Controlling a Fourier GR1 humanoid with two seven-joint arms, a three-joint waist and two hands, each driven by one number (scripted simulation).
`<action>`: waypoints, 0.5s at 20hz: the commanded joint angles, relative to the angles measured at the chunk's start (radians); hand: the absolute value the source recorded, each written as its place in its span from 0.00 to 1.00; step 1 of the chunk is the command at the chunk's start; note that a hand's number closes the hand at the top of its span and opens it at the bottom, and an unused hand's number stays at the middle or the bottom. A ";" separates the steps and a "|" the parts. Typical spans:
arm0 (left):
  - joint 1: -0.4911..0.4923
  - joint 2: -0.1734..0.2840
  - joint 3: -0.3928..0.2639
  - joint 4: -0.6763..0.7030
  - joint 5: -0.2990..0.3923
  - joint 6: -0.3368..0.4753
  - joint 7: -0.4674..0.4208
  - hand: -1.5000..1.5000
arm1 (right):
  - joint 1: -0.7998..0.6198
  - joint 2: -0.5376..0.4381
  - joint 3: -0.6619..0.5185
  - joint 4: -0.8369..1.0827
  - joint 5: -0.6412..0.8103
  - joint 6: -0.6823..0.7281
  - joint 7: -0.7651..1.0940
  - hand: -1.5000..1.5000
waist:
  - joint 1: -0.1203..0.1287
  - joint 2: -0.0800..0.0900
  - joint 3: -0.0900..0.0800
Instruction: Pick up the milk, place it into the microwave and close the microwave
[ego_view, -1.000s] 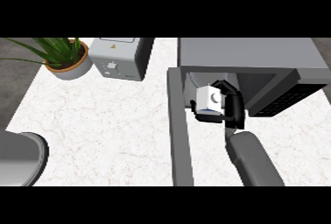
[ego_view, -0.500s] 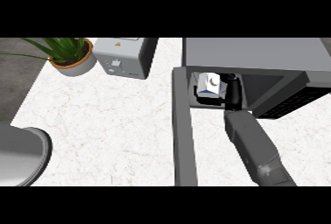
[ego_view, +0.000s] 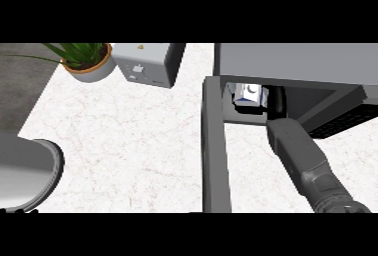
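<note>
The milk (ego_view: 247, 95) is a small white and blue carton. It stands upright just inside the left part of the open microwave (ego_view: 295, 62). My right hand (ego_view: 277, 101) reaches into the cavity and is closed against the carton's right side, with most of the hand hidden in the dark interior. Its grey forearm (ego_view: 304, 157) runs up from the lower right. The microwave door (ego_view: 215, 150) hangs open as a long grey strip pointing toward me. Only the black fingertips of my left hand show, at the bottom left edge.
A potted plant (ego_view: 85, 60) and a grey toaster-like box (ego_view: 148, 64) stand at the back left of the white marble counter (ego_view: 125, 140). A grey rounded shape (ego_view: 22, 172) fills the lower left edge.
My right hand has carried the milk from in front of the opening farther back into the microwave cavity, and the forearm has stretched forward after it.
</note>
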 joint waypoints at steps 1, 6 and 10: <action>-0.039 -0.015 -0.013 0.011 -0.007 0.014 0.009 0.00 | -0.059 -0.020 -0.001 0.059 0.026 -0.055 -0.016 1.00 | 0.013 0.008 0.001; -0.029 0.005 -0.002 0.043 -0.009 -0.022 -0.015 0.00 | -0.069 -0.063 0.013 0.081 0.061 -0.121 -0.075 1.00 | 0.032 0.015 0.001; -0.032 0.001 -0.007 0.011 0.013 -0.007 0.021 0.00 | -0.115 -0.072 -0.011 0.091 0.047 -0.122 -0.069 1.00 | 0.033 0.017 0.002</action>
